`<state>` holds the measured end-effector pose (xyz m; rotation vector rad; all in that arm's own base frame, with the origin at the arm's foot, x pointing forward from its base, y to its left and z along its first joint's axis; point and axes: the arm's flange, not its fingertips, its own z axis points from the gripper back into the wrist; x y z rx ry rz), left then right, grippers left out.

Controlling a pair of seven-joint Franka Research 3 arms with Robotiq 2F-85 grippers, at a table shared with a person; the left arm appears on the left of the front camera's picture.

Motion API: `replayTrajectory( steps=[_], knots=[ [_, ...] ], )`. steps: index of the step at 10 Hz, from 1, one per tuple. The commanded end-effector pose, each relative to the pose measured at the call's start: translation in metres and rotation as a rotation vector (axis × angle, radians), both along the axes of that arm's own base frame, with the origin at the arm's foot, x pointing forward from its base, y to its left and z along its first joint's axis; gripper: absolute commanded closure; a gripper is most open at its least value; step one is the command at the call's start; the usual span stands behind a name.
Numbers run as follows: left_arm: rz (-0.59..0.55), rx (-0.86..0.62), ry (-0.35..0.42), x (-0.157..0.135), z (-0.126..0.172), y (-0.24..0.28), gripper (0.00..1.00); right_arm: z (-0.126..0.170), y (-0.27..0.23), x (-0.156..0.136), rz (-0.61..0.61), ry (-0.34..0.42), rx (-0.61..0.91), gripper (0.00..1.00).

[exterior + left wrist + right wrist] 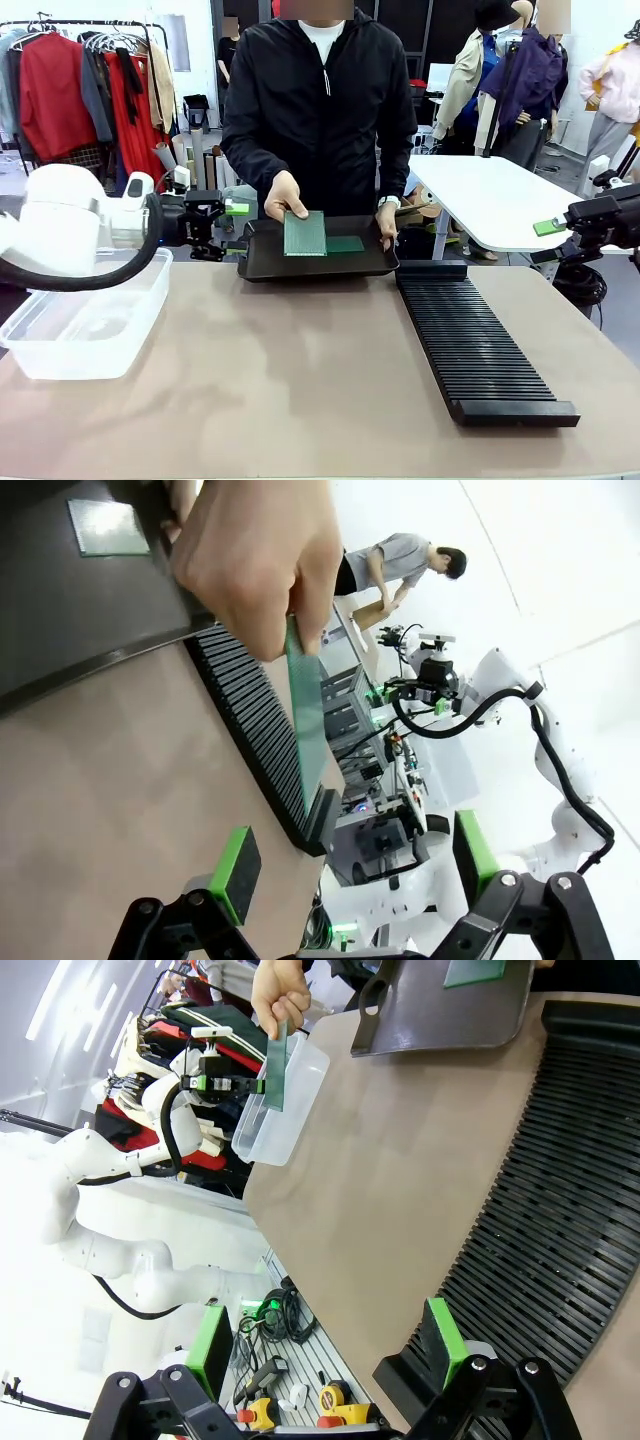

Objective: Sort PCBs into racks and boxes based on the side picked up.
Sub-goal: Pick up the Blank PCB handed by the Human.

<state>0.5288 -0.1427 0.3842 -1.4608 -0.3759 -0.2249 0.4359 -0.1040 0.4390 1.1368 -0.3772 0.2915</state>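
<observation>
PCB (305, 235) held on edge by a hand (285, 196) over tray (268, 264); second PCB (346, 243) flat inside. Likely thin, light, stiff and slick: pinch across the faces at the free edge. Left gripper (237, 228) spread, empty, near. Right gripper (552, 238) spread, well apart.

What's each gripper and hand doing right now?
Left gripper: open, empty.
Right gripper: open, empty.
Person's right hand: holding a PCB.
Person's left hand: on the tray edge.
</observation>
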Motion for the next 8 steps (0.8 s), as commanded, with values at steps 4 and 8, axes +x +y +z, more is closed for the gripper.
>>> replayTrajectory(
  steps=[4, 8],
  knots=[
    [0.028, -0.090, 0.032, 0.006, -0.017, -0.038, 0.00, -0.001, 0.001, -0.001, -0.002, -0.004, -0.017, 0.00],
    [0.021, -0.101, 0.044, 0.003, -0.025, -0.065, 0.00, -0.001, 0.001, -0.001, -0.002, -0.004, -0.017, 0.00]
  ],
)
